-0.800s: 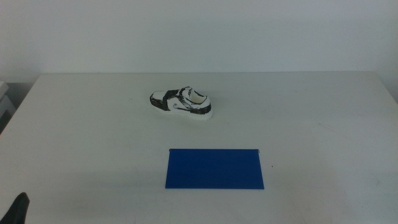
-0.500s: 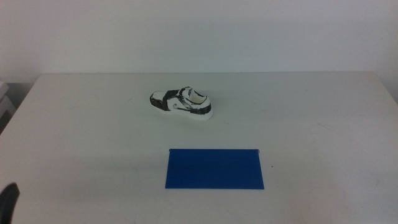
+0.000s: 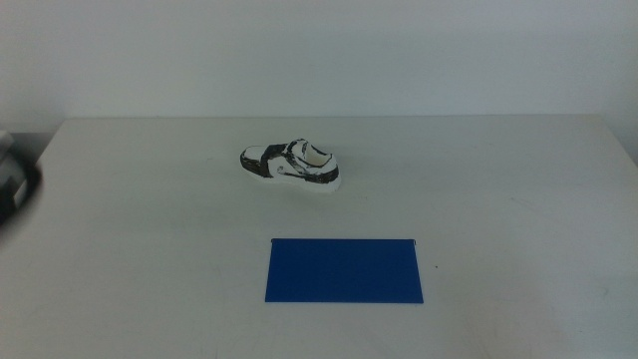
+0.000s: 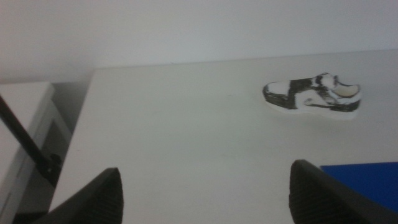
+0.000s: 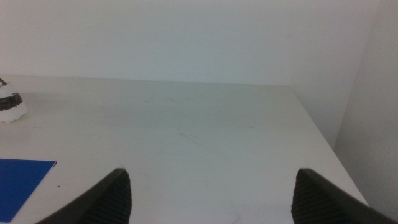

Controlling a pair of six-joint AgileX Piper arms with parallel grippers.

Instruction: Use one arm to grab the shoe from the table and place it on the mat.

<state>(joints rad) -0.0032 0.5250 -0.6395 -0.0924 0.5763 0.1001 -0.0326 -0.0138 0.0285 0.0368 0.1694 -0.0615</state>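
Nothing is done yet. The shoe [image 3: 292,166] lies on its sole on the table [image 3: 518,199], apart from the blue mat [image 3: 344,270] nearer me. My left end effector [image 4: 205,193] hangs wide and empty; my right end effector [image 5: 211,193] waits, wide too.
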